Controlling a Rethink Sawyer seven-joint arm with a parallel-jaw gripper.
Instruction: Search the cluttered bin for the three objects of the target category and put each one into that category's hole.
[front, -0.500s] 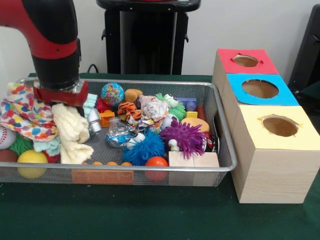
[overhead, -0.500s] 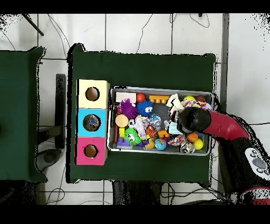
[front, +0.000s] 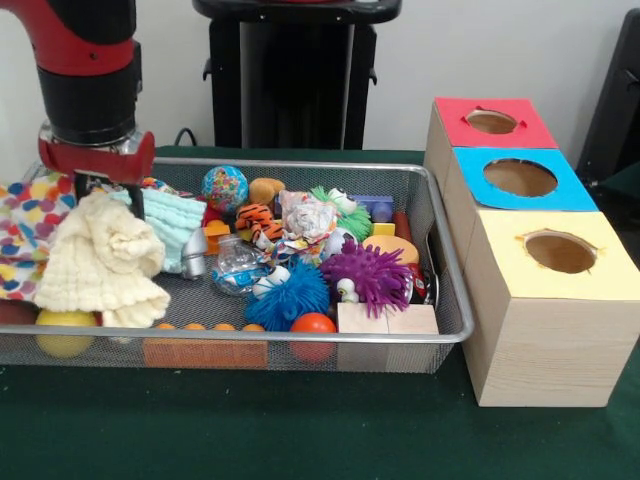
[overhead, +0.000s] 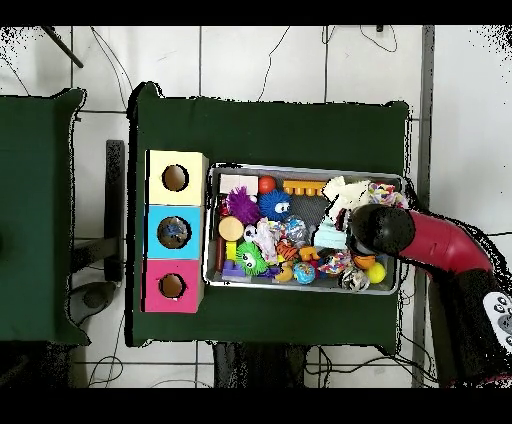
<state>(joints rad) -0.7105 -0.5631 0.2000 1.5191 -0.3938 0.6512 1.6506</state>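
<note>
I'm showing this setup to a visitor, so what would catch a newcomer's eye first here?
The red and black arm comes down over the wire-mesh bin's left end in the front view, a cream cloth bunched just beneath it. The bin brims with bright toys, notably a purple spiky ball. Beside it stand three boxes with holes, topped red, blue and yellow.

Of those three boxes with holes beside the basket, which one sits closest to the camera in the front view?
The yellow-topped box. It stands nearest the table's front edge, with the blue-topped box behind it and the red-topped box farthest back.
</note>
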